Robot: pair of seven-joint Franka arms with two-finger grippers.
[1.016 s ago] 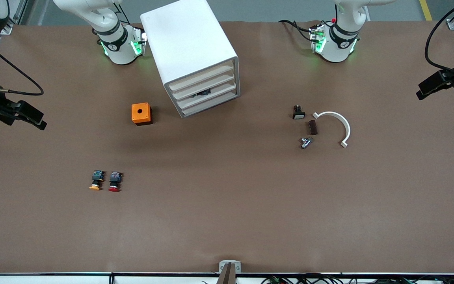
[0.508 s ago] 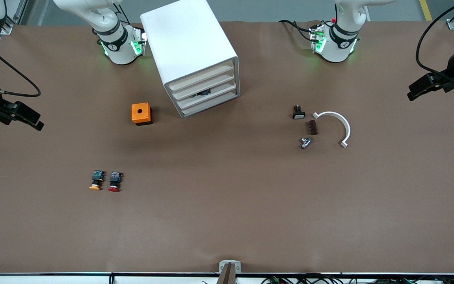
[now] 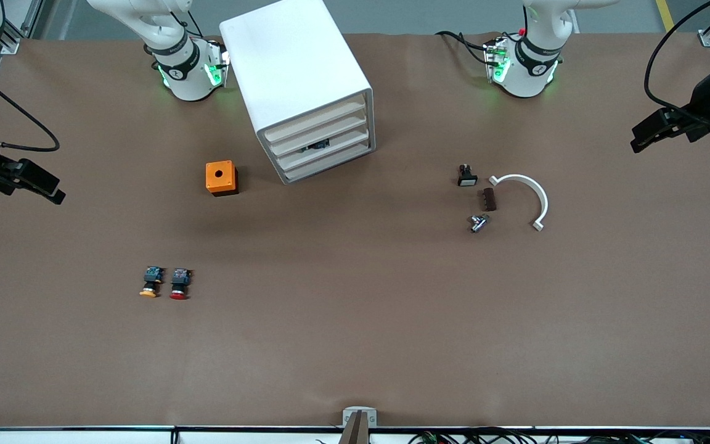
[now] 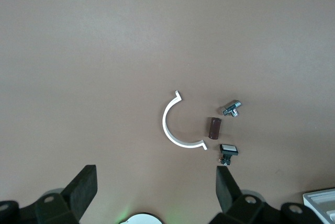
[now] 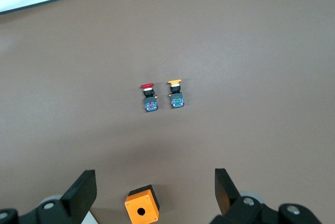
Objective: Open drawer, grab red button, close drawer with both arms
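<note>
The white cabinet stands between the two arm bases, and its four slat drawer fronts are all pushed in. Something dark shows through a slit by one drawer. The red-capped button lies on the table nearer the front camera, toward the right arm's end, and it also shows in the right wrist view. My right gripper hangs open and empty, high over that end. Over the left arm's end my left gripper is also high, open and empty.
An orange-yellow capped button lies beside the red one. An orange box with a round hole sits near the cabinet. Toward the left arm's end lie a white arc, a brown block, a metal part and a small switch.
The left gripper has drifted a little toward the middle of the table. The right gripper has shifted slightly outward. Nothing on the table has moved.
</note>
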